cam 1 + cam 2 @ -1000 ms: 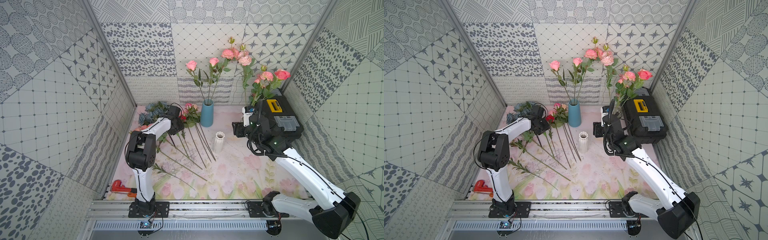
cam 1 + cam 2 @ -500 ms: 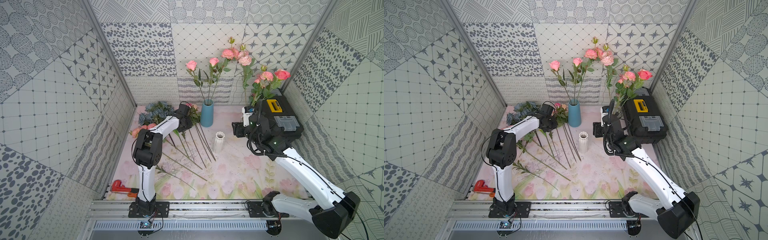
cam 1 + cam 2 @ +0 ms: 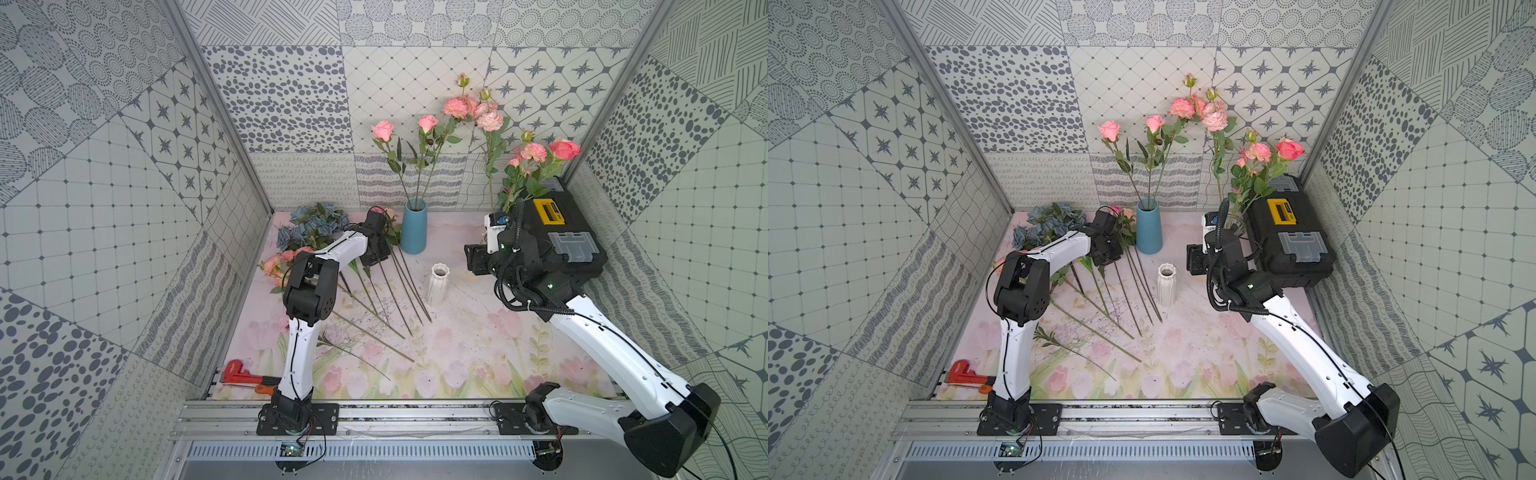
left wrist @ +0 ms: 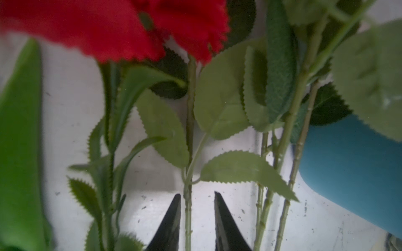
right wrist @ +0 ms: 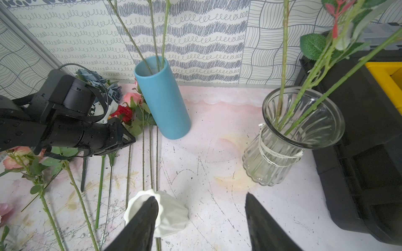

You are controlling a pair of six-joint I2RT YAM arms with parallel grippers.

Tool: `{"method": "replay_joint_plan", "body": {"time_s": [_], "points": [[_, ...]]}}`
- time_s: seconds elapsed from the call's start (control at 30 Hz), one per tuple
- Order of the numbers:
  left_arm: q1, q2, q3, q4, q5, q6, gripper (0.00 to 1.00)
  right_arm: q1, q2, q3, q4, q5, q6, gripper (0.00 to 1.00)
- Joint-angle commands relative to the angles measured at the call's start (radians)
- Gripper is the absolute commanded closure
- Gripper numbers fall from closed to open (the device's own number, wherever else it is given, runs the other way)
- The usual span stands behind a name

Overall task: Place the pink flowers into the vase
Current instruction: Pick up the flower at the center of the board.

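Mostly flat pink flowers, lengthwise front-to-back, heads rearward.

Floral mat: pink flowers, blue vase, toolbox

The right pincer gapes above the surface, white vase behind one finger (blue vase beyond).

The left arm and right arm share one build: glossy white link shells joined by blocky black joint housings, each on a black base plate dotted with screw heads. Black cables run along the shells and bunch in loops near the wrists, and small green lights glow on the right arm. The right gripper has matte black fingers tapering to points.
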Motion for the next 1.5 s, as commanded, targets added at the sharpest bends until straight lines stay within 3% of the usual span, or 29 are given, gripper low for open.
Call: {"method": "replay_joint_plan", "body": {"time_s": [0.0,0.37,1.13,1.33,1.47], "points": [[-0.008,0.043,0.042,-0.074,-0.04,0.053,0.75,-0.008,-0.032,-0.012,0.014,0.017,0.008,0.35],[-0.016,0.033,0.013,-0.068,-0.058,0.043,1.0,-0.013,-0.039,-0.012,0.012,0.01,0.011,0.35],[-0.007,-0.42,-0.199,0.015,-0.09,0.095,1.0,-0.012,-0.041,0.016,-0.014,-0.068,0.006,0.35],[0.016,-0.592,-0.324,0.138,0.016,0.138,1.0,-0.009,-0.045,0.055,-0.057,-0.167,-0.016,0.35],[0.034,-0.721,-0.422,0.297,0.231,0.173,1.0,-0.007,-0.055,0.08,-0.072,-0.304,-0.025,0.35]]}}
